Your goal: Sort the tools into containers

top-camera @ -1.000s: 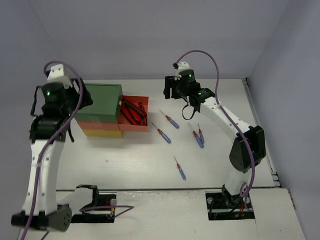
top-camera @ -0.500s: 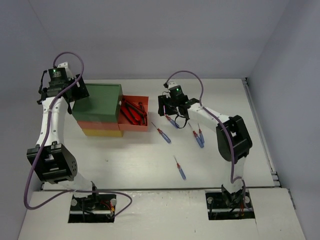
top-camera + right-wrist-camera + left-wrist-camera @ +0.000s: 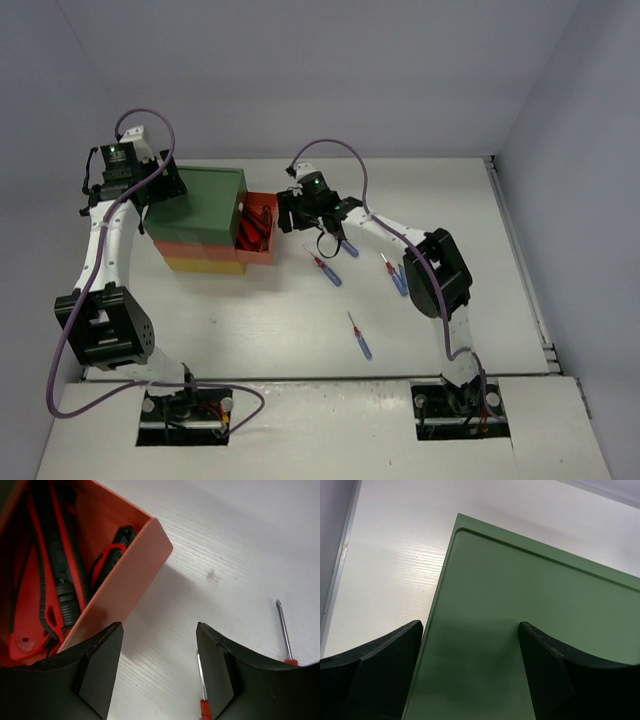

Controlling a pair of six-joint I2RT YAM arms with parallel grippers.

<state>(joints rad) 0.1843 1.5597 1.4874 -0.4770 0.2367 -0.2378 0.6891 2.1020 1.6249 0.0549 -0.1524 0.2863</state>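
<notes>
Right claw (image 3: 159,630) hung with jaws apart and empty, one finger (image 3: 97,670) just beside the outer wall of the orange-red drawer (image 3: 125,585). That drawer stood part-way out of the cabinet (image 3: 205,225), red-and-black knives (image 3: 62,580) lying inside. Such a placement suited nudging the drawer shut, since its knives looked sorted. Left claw (image 3: 470,626), jaws also spread and holding nothing, sat over the green top (image 3: 530,590), probably to brace the cabinet against sliding. Several screwdrivers (image 3: 326,270) lay loose on the counter (image 3: 280,320), apart from the cabinet, not yet sorted.
</notes>
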